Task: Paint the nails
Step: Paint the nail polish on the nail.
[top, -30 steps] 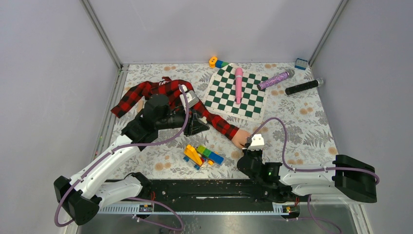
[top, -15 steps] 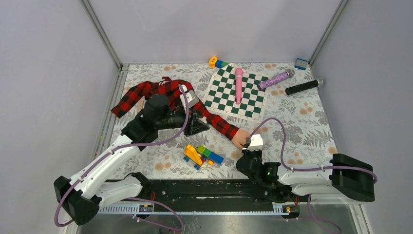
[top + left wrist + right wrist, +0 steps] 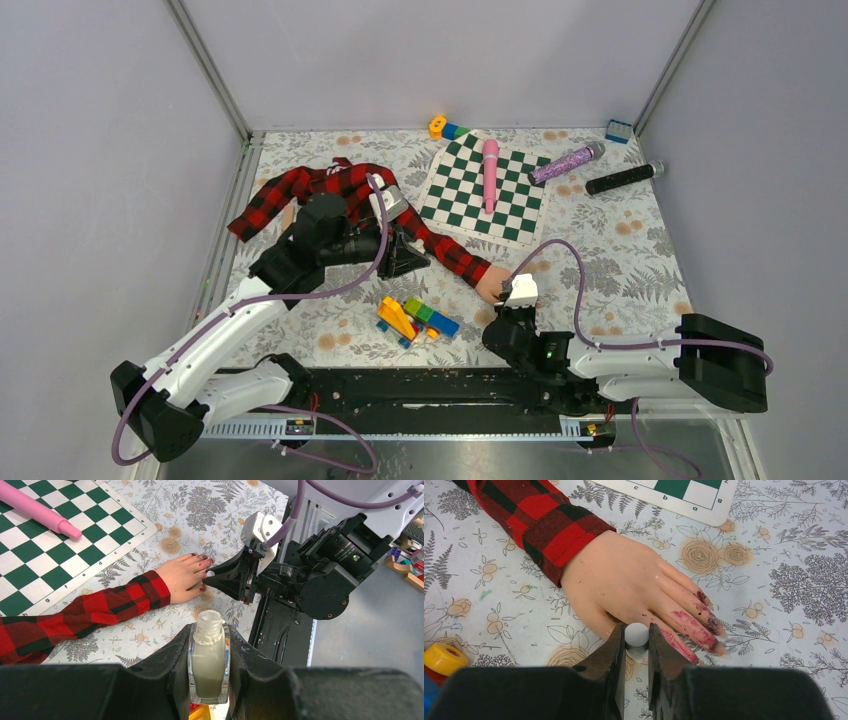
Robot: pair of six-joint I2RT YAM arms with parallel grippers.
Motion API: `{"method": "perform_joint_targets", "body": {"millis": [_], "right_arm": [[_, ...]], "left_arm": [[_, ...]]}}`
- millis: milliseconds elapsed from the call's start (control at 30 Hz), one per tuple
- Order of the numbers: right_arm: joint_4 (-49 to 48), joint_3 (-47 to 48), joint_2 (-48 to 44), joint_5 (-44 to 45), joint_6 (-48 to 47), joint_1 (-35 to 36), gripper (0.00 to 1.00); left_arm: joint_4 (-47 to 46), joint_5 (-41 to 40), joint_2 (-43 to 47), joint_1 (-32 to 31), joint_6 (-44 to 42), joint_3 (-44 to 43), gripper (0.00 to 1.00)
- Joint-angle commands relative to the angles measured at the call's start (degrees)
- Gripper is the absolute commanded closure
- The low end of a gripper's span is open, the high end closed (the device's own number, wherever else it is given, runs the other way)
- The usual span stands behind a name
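Pinching the white brush cap, the right hand hovers clenched over the mannequin hand, beside its smeared dark-red nails; it has crept slightly sideways this last second, so a stroke seems under way. Up the plaid sleeve from it, the left hand clamps the pale bottle, no label readable. The chessboard beyond reads c, b, a, 8.

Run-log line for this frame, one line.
left gripper: shut on nail polish bottle, uncapped | right gripper: shut on white brush cap, at mannequin hand | nails: dark red, smeared
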State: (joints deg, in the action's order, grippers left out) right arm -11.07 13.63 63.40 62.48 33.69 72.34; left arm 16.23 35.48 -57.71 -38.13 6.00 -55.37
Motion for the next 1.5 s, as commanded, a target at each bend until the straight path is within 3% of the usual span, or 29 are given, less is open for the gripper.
{"method": "perform_joint_targets", "body": {"millis": [0, 1467], "right_arm": [[-1.12, 1.88, 0.06, 4.55, 0.39, 0.77, 1.0], [10.72, 5.99, 2.22, 5.94, 6.74, 0.7, 1.0]], "left_arm": [[-3.27, 0.92, 1.22, -0.14, 0.06, -1.39, 1.0], [-3.57, 1.34, 1.57, -0.12, 0.28, -1.27, 1.0]]}}
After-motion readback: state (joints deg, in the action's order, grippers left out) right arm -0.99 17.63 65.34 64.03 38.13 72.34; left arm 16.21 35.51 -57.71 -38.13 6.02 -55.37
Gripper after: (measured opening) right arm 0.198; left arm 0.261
